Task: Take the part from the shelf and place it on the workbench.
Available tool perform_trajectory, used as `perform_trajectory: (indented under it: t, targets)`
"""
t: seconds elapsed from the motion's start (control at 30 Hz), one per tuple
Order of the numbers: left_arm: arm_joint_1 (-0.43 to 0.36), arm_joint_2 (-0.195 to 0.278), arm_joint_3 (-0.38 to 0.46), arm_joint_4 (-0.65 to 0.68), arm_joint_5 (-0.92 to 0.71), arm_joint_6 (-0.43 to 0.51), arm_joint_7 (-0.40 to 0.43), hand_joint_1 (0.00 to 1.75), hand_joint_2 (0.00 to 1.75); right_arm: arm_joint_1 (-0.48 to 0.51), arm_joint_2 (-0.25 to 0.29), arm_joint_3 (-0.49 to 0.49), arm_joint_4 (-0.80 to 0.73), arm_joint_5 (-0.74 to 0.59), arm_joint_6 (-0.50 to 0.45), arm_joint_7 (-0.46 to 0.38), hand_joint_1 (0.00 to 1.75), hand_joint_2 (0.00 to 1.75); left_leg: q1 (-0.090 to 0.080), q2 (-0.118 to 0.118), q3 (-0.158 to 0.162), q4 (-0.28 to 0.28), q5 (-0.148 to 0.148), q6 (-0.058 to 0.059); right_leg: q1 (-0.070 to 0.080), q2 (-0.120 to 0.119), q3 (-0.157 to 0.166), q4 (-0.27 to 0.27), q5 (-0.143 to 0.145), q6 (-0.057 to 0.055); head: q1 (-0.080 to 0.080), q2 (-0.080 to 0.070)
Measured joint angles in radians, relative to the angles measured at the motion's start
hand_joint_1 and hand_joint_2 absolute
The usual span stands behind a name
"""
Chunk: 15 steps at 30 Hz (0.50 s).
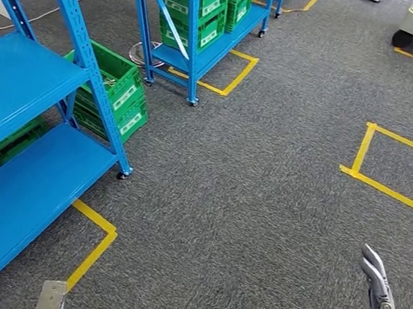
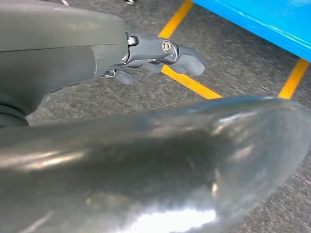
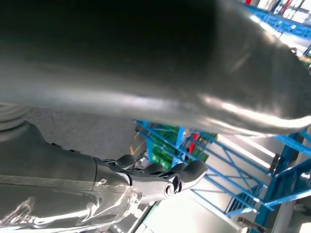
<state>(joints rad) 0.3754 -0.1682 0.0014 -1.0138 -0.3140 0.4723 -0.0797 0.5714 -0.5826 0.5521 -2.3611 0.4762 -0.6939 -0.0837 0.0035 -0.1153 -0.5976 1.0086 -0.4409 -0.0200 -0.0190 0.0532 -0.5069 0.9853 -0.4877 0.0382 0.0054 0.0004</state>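
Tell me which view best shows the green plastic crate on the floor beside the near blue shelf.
The head view: the green plastic crate sits whole on the grey carpet behind the near blue metal shelf post. The right wrist view catches green crates only as a distant patch behind blue shelving; the left wrist view looks at carpet and yellow tape.

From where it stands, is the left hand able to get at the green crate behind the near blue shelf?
Probably not. The left hand sits low at the frame's bottom edge, while the green crate lies on the carpet beyond the near blue shelf, whose upright stands in front.

Blue shelves [image 1: 31, 125] – three; green crates [image 1: 118, 91] – several; yellow floor squares [image 1: 402, 167] – several.
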Motion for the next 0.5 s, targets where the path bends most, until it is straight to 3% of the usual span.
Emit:
perform_trajectory:
  t: [0.03, 0.1, 0.17, 0.2, 0.23, 0.3, 0.37, 0.43, 0.47, 0.5]
  targets:
    - [0.000, 0.000, 0.000, 0.000, 0.000, 0.000, 0.000, 0.00, 0.00, 0.001, 0.000, 0.000, 0.000, 0.001, 0.000, 0.000, 0.00, 0.00, -0.002, 0.030, -0.018, 0.038, -0.026, -0.003, 0.000, -0.016, 0.001, -0.005, 0.003, -0.005, -0.002, 0.000]
    - [-0.003, 0.000, 0.000, 0.001, 0.000, 0.001, 0.000, 0.00, 0.00, 0.003, 0.000, 0.000, 0.000, 0.002, 0.000, 0.000, 0.00, 0.00, -0.003, 0.087, -0.079, 0.166, -0.096, -0.009, 0.004, -0.048, 0.001, -0.006, 0.003, -0.010, -0.006, 0.000]
    - [-0.004, 0.000, 0.000, 0.001, 0.000, 0.001, 0.000, 0.00, 0.00, 0.003, 0.000, 0.000, 0.000, 0.002, 0.000, 0.000, 0.00, 0.00, -0.002, 0.101, -0.121, 0.261, -0.126, -0.012, 0.006, -0.082, 0.002, -0.006, 0.001, -0.011, -0.006, 0.000]
    - [-0.003, 0.000, 0.000, 0.002, 0.000, 0.001, 0.000, 0.00, 0.00, 0.003, 0.000, 0.000, 0.000, 0.003, 0.000, 0.000, 0.00, 0.00, -0.002, 0.104, -0.115, 0.256, -0.114, -0.013, 0.006, -0.097, 0.003, -0.006, 0.000, -0.011, -0.006, 0.000]
    - [-0.003, 0.000, 0.000, 0.002, 0.000, 0.001, 0.000, 0.00, 0.00, 0.003, 0.000, 0.000, 0.000, 0.003, 0.000, 0.000, 0.00, 0.00, -0.002, 0.111, -0.089, 0.213, -0.086, -0.013, 0.006, -0.111, 0.005, -0.006, -0.002, -0.010, -0.006, 0.000]
    - [-0.003, 0.000, 0.000, 0.003, 0.000, 0.001, 0.000, 0.00, 0.00, 0.003, 0.000, 0.000, 0.000, 0.003, 0.000, 0.000, 0.00, 0.00, -0.005, 0.159, -0.008, 0.073, -0.028, -0.011, 0.010, -0.135, 0.011, -0.004, -0.009, -0.004, -0.007, 0.000]
    - [-0.006, -0.001, 0.000, 0.003, 0.000, 0.001, 0.000, 0.00, 0.00, 0.003, -0.001, 0.000, 0.000, 0.003, 0.000, 0.000, 0.00, 0.00, -0.009, 0.196, 0.038, -0.011, -0.009, -0.001, 0.017, -0.156, 0.014, -0.002, -0.018, 0.006, -0.004, 0.000]
    - [-0.006, -0.001, 0.000, 0.004, 0.000, 0.001, 0.000, 0.00, 0.00, 0.002, -0.002, 0.001, 0.000, 0.003, 0.000, 0.000, 0.00, 0.00, -0.011, 0.180, 0.039, -0.020, -0.011, 0.013, 0.019, -0.178, 0.023, -0.004, -0.023, 0.014, 0.000, 0.000]
    - [-0.005, -0.001, 0.001, 0.004, 0.000, 0.001, 0.000, 0.00, 0.00, 0.000, -0.002, 0.001, 0.000, 0.003, 0.000, 0.000, 0.00, 0.00, -0.010, 0.169, 0.038, -0.022, -0.010, 0.018, 0.017, -0.173, 0.027, -0.002, -0.027, 0.020, 0.001, 0.000]
    - [-0.004, -0.001, 0.001, 0.004, 0.000, 0.002, 0.000, 0.00, 0.00, -0.001, -0.003, 0.002, 0.000, 0.004, 0.000, 0.000, 0.00, 0.00, -0.008, 0.158, 0.038, -0.023, -0.008, 0.025, 0.015, -0.153, 0.025, 0.011, -0.039, 0.025, 0.002, 0.000]
